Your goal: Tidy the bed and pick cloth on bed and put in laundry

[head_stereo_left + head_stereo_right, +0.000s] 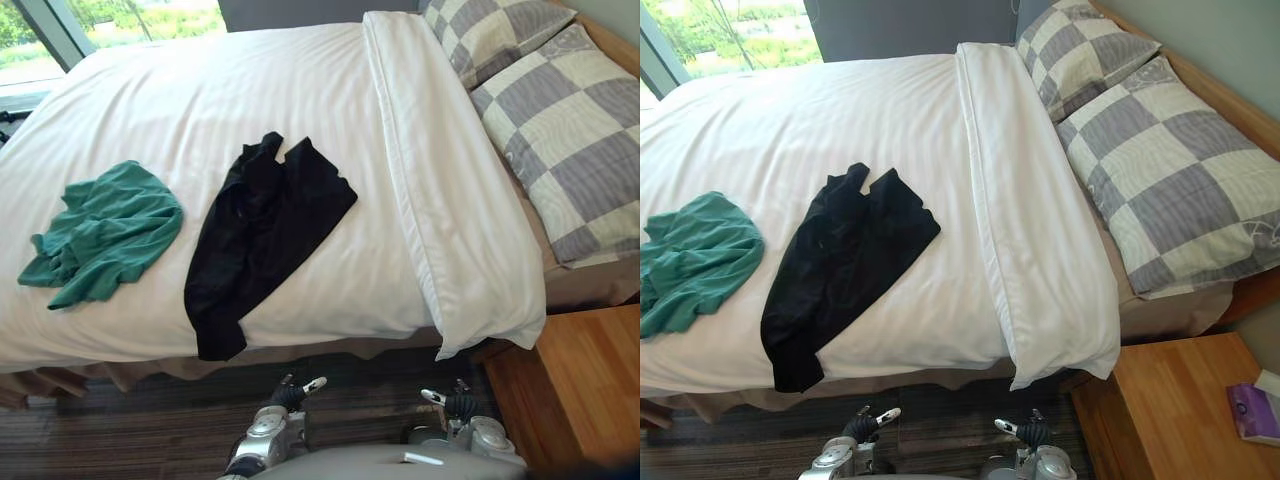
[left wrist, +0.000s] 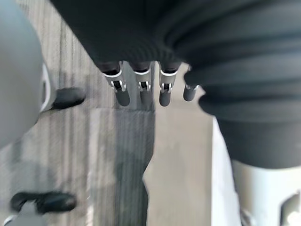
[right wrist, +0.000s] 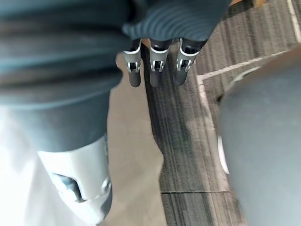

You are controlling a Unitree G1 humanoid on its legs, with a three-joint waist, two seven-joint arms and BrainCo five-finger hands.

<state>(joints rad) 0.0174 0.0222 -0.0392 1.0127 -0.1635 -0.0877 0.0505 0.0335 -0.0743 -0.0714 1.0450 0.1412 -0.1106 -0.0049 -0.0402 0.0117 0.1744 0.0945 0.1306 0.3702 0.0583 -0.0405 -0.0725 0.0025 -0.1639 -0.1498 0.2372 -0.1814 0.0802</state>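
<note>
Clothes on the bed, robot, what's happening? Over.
Left hand, right hand open, empty. Black cloth, green cloth on bed, untouched. Nothing blocks them.

Two head cameras, set side by side, look steeply down on the same bed [image 1: 200, 90] from its long edge. The wrist cameras look closely past the left robot hand [image 2: 143, 92] and the right robot hand [image 3: 157, 70] at the floor [image 2: 117, 160].

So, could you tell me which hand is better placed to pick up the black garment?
Left, probably. The black garment drapes over the bed edge close to the left hand, while the right hand hangs farther off, below the white duvet. Both hands are open.
</note>
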